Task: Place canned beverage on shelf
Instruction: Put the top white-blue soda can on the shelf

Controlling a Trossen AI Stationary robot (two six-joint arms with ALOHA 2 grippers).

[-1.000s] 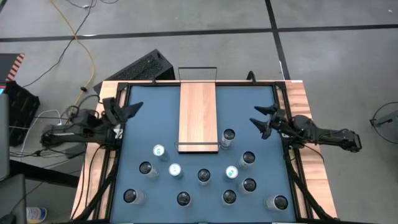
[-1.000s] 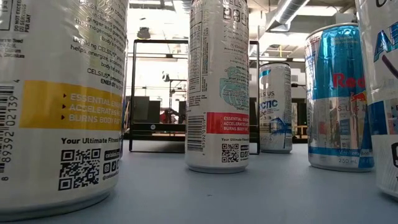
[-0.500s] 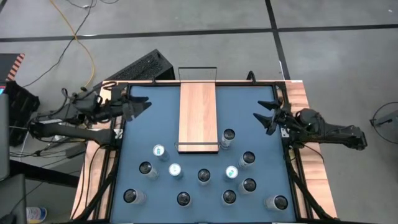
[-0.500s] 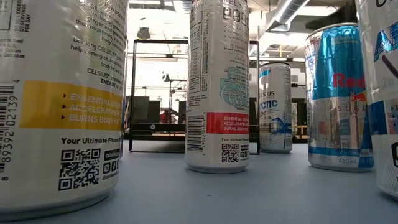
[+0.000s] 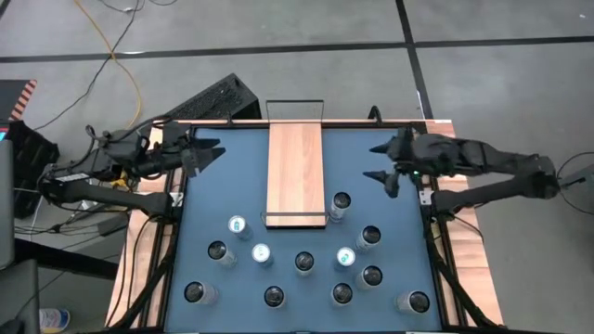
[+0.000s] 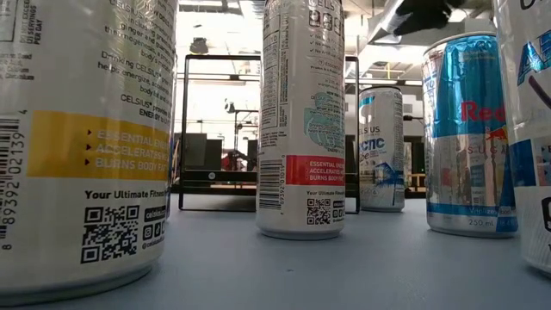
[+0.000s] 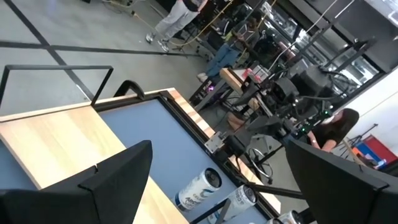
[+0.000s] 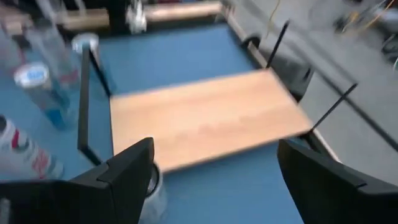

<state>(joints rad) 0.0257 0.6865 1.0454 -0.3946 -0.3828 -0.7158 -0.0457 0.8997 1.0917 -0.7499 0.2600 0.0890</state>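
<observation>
The right gripper [image 5: 378,160], jaws wide and empty, is found nearer the can [image 5: 340,204] standing beside the shelf [image 5: 295,172], than the equally open left gripper [image 5: 206,154].

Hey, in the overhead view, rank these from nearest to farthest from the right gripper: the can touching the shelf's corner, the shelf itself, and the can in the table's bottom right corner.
Measured from the right gripper, high view:
1. Can by the shelf, just below and left of the gripper, at the shelf's lower right corner.
2. Shelf, table centre; close to the first, barely farther.
3. Corner can, bottom right, clearly farthest.
</observation>
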